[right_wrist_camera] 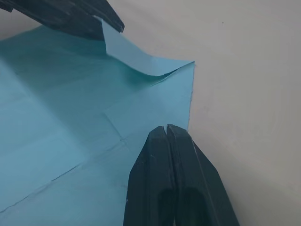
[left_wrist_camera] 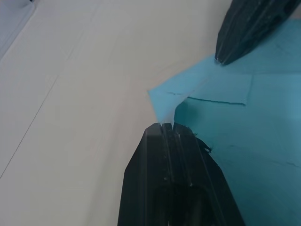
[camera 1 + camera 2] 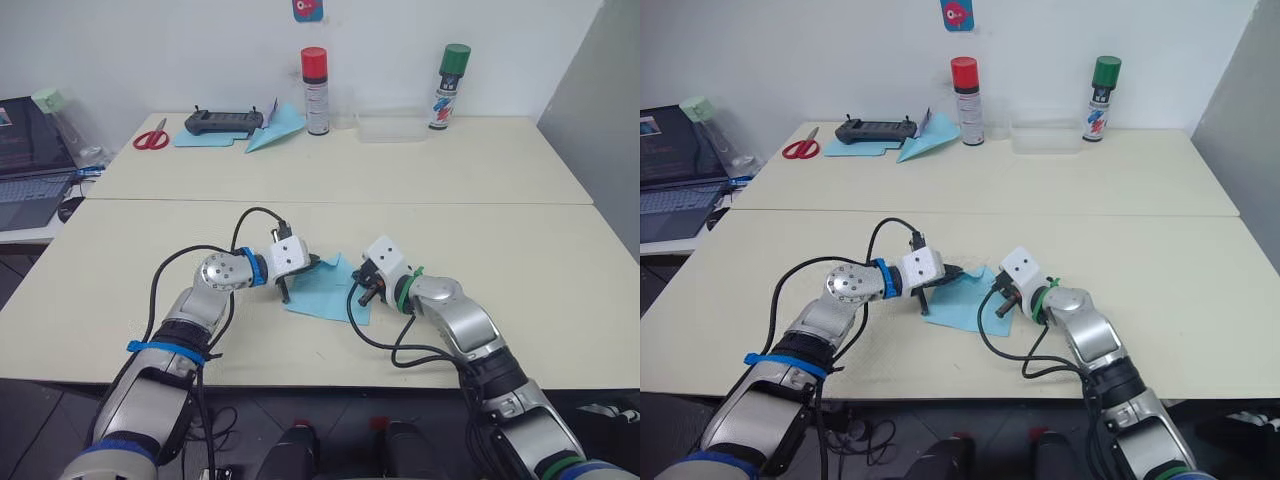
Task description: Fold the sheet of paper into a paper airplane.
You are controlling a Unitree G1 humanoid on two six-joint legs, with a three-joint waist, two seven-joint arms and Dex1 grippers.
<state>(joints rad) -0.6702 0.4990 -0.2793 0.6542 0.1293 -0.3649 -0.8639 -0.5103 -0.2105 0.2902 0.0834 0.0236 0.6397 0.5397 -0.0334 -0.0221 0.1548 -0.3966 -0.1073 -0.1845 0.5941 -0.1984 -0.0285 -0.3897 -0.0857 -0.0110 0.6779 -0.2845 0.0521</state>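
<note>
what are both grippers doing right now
Left gripper: shut on a corner of the sheet of paper.
Right gripper: shut, pressing down on the sheet.

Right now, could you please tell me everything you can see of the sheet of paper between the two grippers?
The sheet of paper is thin, light blue and creased, with several fold lines across it. It lies mostly flat on the near cream table. One corner is lifted and curled. The left gripper, fingers shut, meets one edge, and the right gripper, also shut, presses near another edge.
</note>
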